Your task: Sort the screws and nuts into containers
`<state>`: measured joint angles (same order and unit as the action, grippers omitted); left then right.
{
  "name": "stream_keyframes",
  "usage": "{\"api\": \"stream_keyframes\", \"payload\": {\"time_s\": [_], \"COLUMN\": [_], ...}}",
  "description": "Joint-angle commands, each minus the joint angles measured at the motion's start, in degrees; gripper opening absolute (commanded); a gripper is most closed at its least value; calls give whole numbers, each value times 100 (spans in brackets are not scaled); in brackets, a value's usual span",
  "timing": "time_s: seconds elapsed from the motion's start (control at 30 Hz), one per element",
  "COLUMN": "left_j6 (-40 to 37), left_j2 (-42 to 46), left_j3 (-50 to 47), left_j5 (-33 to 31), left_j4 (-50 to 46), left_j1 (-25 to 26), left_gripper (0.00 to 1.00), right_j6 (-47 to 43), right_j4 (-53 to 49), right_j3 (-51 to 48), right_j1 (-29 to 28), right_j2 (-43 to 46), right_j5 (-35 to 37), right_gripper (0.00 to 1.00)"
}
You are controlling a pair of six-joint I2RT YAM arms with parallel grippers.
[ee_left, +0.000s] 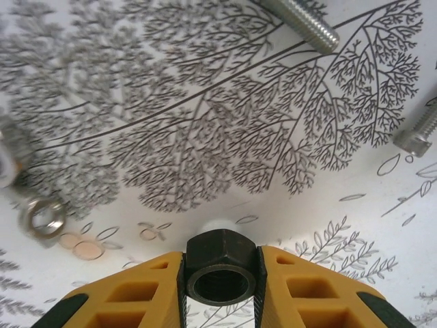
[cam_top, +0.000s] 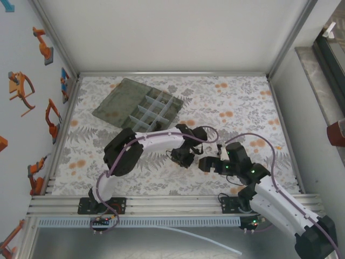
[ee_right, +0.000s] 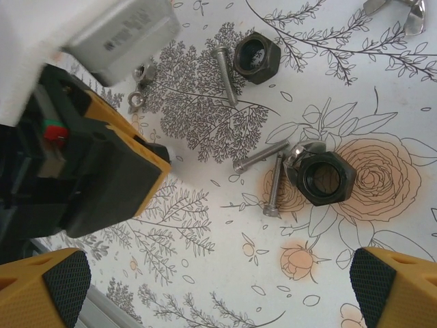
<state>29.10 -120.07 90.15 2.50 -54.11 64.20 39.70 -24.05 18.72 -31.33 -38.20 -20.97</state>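
Observation:
My left gripper [ee_left: 220,290] is shut on a black hex nut [ee_left: 220,254], held just above the floral tablecloth; in the top view it [cam_top: 182,157] is at the table's middle. My right gripper [ee_right: 218,294] is open with nothing between its fingers, and sits close to the right of the left one [cam_top: 207,163]. Beneath it lie two more black nuts [ee_right: 257,58] [ee_right: 326,179] and three silver screws [ee_right: 225,75] [ee_right: 261,156] [ee_right: 274,184]. The translucent grey organiser box [cam_top: 153,110] lies open at the back left, lid flat beside its compartments.
The left wrist view has two silver screws [ee_left: 300,24] [ee_left: 416,137] and a small silver nut [ee_left: 46,219] on the cloth. A silver wing nut [ee_right: 403,14] and small silver nuts [ee_right: 140,85] lie near the right gripper. The left gripper's yellow-black body [ee_right: 102,178] crowds its left.

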Motion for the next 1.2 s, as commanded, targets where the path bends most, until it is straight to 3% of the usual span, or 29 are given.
{"api": "stream_keyframes", "payload": {"time_s": [0.0,0.2,0.3,0.47,0.6,0.8,1.17], "left_j6": [135,106,-14,-426,-658,-870,-847], "left_j2": [784,2031,2447,2686,2393,1796,1238], "left_j3": [-318,-1129,-1439,-1645,-1402,-951,-683], "left_j5": [-140,-447,-538,-418,-374,-469,-643], "left_j4": [148,344,278,356,342,239,384], "left_j1": [-244,-898,-1501,-2579,-3284,-3689,-3760], "left_gripper": [23,22,22,22,22,22,26], "right_j6": [-34,-356,-524,-519,-504,-502,-599], "right_j4": [404,1013,1260,1860,2084,2117,1897], "right_j3": [184,963,1529,2436,3033,3258,3147], "right_j1": [-48,-138,-283,-702,-992,-1050,-1046], "right_j2": [-277,-1416,-2156,-3360,-4172,-4563,-4487], "right_j5": [-91,-355,-339,-332,-320,-351,-214], "right_gripper": [99,99,99,99,99,99,99]}}
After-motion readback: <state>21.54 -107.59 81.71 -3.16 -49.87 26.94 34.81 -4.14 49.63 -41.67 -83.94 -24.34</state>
